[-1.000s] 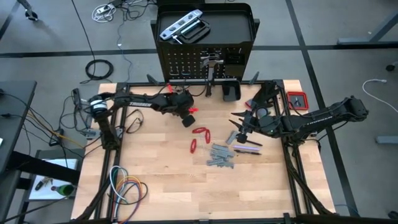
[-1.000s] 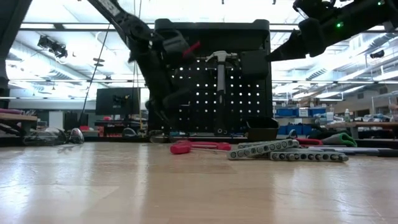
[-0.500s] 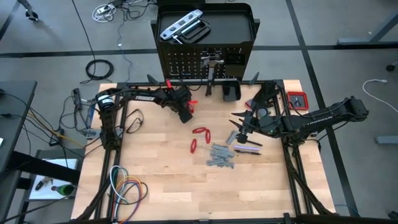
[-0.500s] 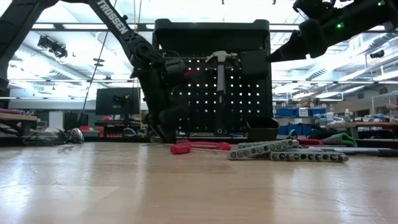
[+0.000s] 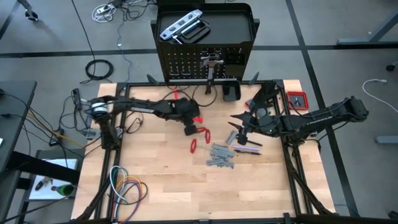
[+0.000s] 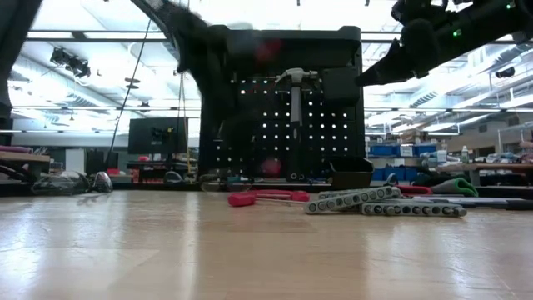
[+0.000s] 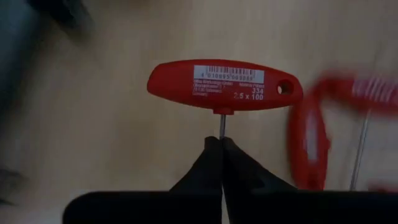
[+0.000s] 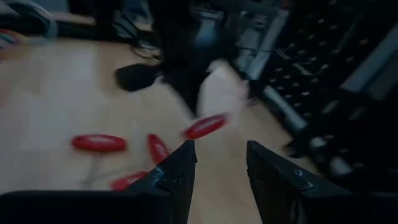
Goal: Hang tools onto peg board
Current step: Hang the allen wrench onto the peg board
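While its fingers pinch the thin steel shaft of a red T-handled driver [image 7: 225,86], the left hand [image 5: 191,124] hovers over the worktop [image 5: 155,180] middle, near two more red-handled tools [image 5: 199,138]. Toward the right edge, the right hand [image 5: 239,132] hangs half-open near grey holed bars. At the far edge stands the peg board [image 5: 186,65], a hammer [image 5: 211,65] hung on it.

From my remote station, the light wooden tabletop [image 5: 161,180] carries red T-handled drivers [image 5: 200,138] near its centre, with a pile of grey holed bars just beside them. Coiled coloured cables [image 5: 127,186] lie at the near left corner; a small red-framed object [image 5: 297,99], possibly a box, rests at the far right corner.
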Tool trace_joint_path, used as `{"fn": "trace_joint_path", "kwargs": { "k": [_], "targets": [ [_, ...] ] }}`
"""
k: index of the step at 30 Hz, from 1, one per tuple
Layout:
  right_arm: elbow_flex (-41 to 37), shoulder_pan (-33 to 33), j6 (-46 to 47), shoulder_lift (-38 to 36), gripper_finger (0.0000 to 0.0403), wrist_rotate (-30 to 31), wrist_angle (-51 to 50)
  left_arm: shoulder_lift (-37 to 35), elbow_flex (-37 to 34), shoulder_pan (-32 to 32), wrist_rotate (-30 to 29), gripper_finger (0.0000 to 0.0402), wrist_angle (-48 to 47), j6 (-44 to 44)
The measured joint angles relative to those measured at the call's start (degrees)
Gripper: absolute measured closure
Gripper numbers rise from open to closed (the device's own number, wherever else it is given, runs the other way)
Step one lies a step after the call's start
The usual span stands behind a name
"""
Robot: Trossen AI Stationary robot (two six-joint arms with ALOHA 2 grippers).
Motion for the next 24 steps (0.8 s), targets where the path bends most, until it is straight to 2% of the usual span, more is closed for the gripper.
{"fn": "trace_joint_path", "kwargs": {
  "k": [5, 10, 14, 19, 24],
  "targets": [
    [0.00, -3.14, 6.28, 0.43, 0.0251, -6.78, 1.63, -2.79, -0.86, -6.11, -13.15, 0.0401, 6.95, 4.99],
    [0.00, -5.27, 12.01, 4.07, 0.0251, -11.58, 5.53, -3.84, -1.95, -10.11, -22.49, 0.0401, 15.91, 9.71],
    [0.00, -5.45, 12.47, 9.27, 0.0251, -16.01, 13.85, -3.72, -3.46, -12.17, -25.16, 0.0401, 23.88, 12.56],
    [0.00, -6.09, 11.05, 13.01, 0.0246, -16.22, 20.25, -3.55, -3.81, -13.56, -29.45, 0.0401, 27.22, 15.66],
    [0.00, -8.10, 9.69, 15.30, 0.0226, -15.78, 23.88, -2.98, -3.78, -15.57, -29.51, 0.0401, 32.95, 19.82]
  ]
}}
